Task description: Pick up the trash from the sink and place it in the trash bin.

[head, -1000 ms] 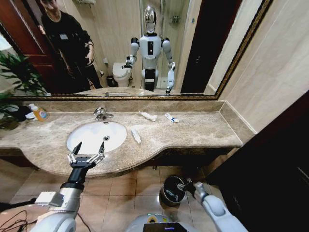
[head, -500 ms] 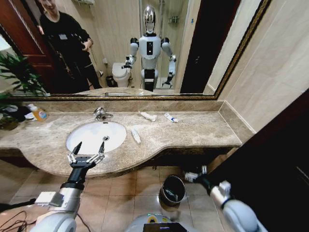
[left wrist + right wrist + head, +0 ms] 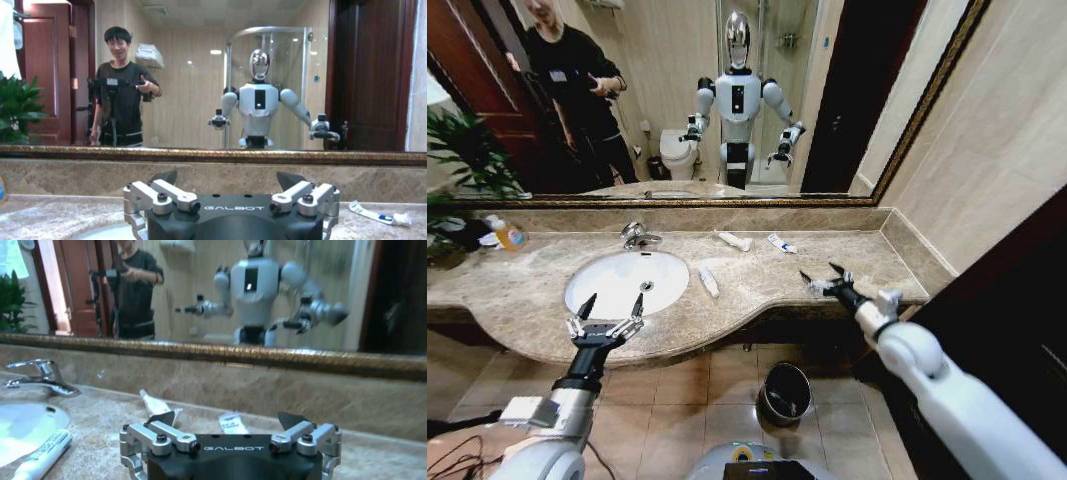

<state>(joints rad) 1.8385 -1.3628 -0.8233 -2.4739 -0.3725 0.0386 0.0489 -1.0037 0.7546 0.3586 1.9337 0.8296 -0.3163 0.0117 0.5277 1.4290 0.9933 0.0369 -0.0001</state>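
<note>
Trash tubes (image 3: 734, 240) lay at the worktop's (image 3: 847, 262) rear edge; right claw (image 3: 825, 279) hovered spread above its front-right edge, left claw (image 3: 610, 305) spread at the sink's (image 3: 592, 285) front rim.

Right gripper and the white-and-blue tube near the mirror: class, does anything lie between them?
Nothing visible does. The right gripper, open, hovers over the marble counter; the white-and-blue tube lies further back toward the mirror, with bare marble between them.
</note>
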